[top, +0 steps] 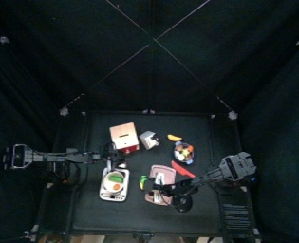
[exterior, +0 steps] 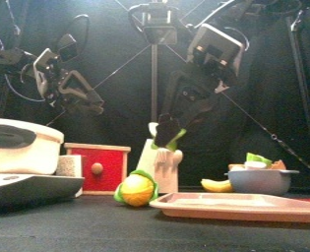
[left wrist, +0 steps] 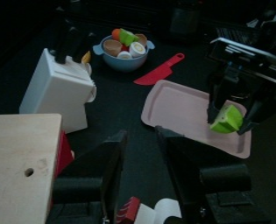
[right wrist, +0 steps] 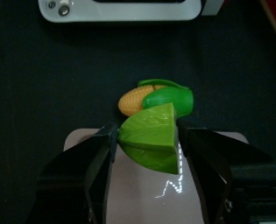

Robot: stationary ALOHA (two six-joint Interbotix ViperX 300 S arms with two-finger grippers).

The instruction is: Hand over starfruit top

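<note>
We see most through the right wrist view: the right hand [right wrist: 152, 162] holds the starfruit top [right wrist: 151, 140] between its two black jaws, a glossy green wedge with flat cut faces and a sharp ridge. Below it, on the black table [right wrist: 58, 79], lies another fruit piece [right wrist: 159, 96], orange-yellow with a green cap, which the front view places beside the tray. That same wrist view shows a pale pink tray [right wrist: 164, 197] under the hand and the edge of a white appliance [right wrist: 123, 8].

The left wrist view gives us what the others hide: the right hand [left wrist: 236, 112] hanging over the pink plastic tray [left wrist: 175, 109] with the green piece [left wrist: 230, 118] raised clear of it, a red toy knife [left wrist: 160, 70], a light blue bowl [left wrist: 109, 54] of mixed play food, a white knife block [left wrist: 58, 83] and a pale wooden board [left wrist: 17, 162]. The left hand [left wrist: 140, 149] has its jaws spread wide and holds nothing.

From above we only make out small shapes: a red box [top: 123, 137] and the tray [top: 158, 185] near the table's middle.
</note>
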